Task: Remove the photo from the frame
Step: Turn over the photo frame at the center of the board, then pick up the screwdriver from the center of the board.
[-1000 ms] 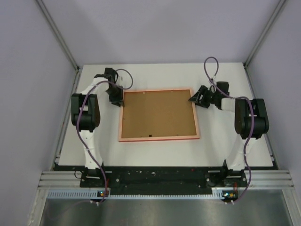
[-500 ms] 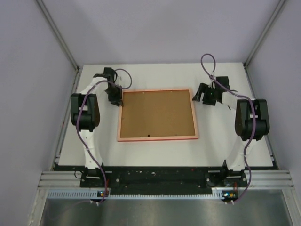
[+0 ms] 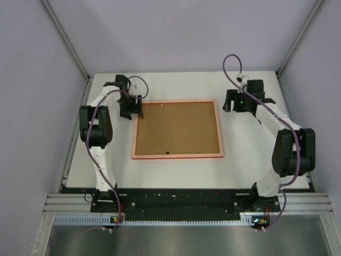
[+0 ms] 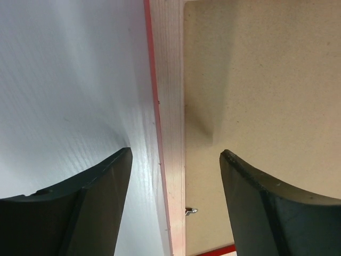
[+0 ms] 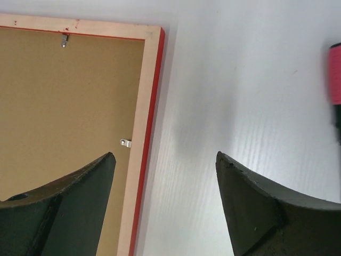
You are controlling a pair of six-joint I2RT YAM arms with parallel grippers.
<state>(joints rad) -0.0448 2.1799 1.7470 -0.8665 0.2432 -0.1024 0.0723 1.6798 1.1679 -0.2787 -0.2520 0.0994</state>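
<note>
The frame (image 3: pixel 177 156) lies face down on the white table, pale rim up, with the brown backing board (image 3: pixel 177 128) filling it. The photo is hidden under that board. My left gripper (image 3: pixel 134 113) is open at the frame's far-left corner. In the left wrist view the left gripper (image 4: pixel 176 154) straddles the pale frame rail (image 4: pixel 171 106), one finger over the table and the other over the backing board (image 4: pixel 256 80), holding nothing. My right gripper (image 3: pixel 230 104) stands open just right of the frame's far-right corner. In its wrist view the right gripper (image 5: pixel 165 157) is mostly over bare table beside the frame rail (image 5: pixel 143 133).
Small metal tabs (image 5: pixel 125 142) (image 4: pixel 191 211) hold the backing board along the rim. A blurred pink and black object (image 5: pixel 334 74) shows at the right edge of the right wrist view. Grey walls close in the table (image 3: pixel 256 160) on three sides.
The left gripper has opened and let go of the frame's left rail. The right gripper opened wider and drew back to the right, away from the frame's corner. The frame shifted slightly left.
</note>
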